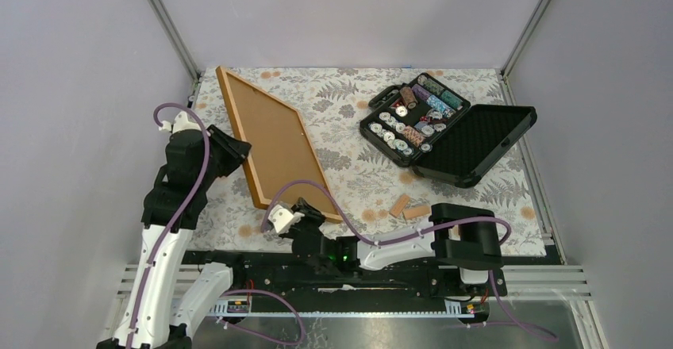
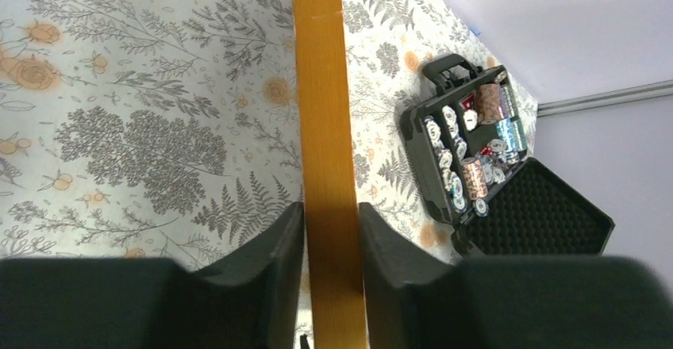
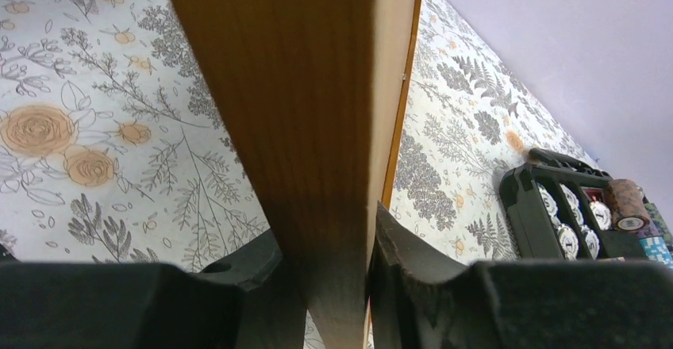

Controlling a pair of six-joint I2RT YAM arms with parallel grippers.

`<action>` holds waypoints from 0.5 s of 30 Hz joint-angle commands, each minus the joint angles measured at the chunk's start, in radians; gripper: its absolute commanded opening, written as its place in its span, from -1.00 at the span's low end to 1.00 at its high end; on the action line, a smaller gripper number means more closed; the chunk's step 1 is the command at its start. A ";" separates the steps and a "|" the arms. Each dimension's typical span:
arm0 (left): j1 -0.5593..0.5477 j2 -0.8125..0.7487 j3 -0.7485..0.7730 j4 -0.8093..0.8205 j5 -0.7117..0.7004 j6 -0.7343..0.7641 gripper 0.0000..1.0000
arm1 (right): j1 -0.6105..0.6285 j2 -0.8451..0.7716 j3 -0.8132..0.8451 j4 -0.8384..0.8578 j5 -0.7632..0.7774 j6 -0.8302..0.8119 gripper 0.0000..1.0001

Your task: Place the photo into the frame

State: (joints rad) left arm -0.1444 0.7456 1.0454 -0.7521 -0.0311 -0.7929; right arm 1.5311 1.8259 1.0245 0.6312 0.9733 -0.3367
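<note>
The frame [image 1: 259, 90] has a thin orange-tan wooden border, and its plain brown back faces up over the left half of the table. My left gripper [image 1: 242, 149] is shut on its left long edge; in the left wrist view the orange bar [image 2: 321, 87] runs between my fingers [image 2: 274, 246]. My right gripper [image 1: 311, 210] is shut on the frame's near short edge; in the right wrist view the brown wood [image 3: 294, 87] fills the gap between the jaws. The photo is not in view.
An open black case [image 1: 413, 115] of poker chips stands at the back right, its foam-lined lid [image 1: 476, 147] lying open toward the right edge. Two small tan blocks [image 1: 401, 204] lie near the front middle. A floral cloth [image 1: 357, 174] covers the table. Walls enclose it.
</note>
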 commanded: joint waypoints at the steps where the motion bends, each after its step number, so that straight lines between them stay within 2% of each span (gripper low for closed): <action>1: 0.010 -0.032 0.068 0.170 -0.016 0.015 -0.10 | -0.020 -0.108 -0.065 0.175 -0.010 0.081 -1.00; 3: 0.011 -0.043 0.066 0.193 -0.003 0.034 0.17 | -0.033 -0.147 -0.123 0.239 -0.085 0.079 -1.00; 5: 0.011 -0.052 0.080 0.203 -0.001 0.057 0.55 | -0.068 -0.186 -0.172 0.263 -0.157 0.124 -1.00; 7: 0.010 -0.051 0.112 0.204 0.009 0.095 0.79 | -0.120 -0.247 -0.222 0.248 -0.325 0.200 -1.00; 10: 0.010 -0.050 0.180 0.189 0.013 0.154 0.96 | -0.215 -0.317 -0.284 0.255 -0.536 0.301 -1.00; 15: 0.010 -0.087 0.225 0.180 -0.063 0.197 0.97 | -0.351 -0.364 -0.322 0.275 -0.810 0.392 -1.00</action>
State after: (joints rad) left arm -0.1371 0.6930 1.2201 -0.6186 -0.0360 -0.6640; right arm 1.2560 1.5169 0.7097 0.7887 0.5018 -0.1173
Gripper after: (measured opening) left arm 0.984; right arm 0.342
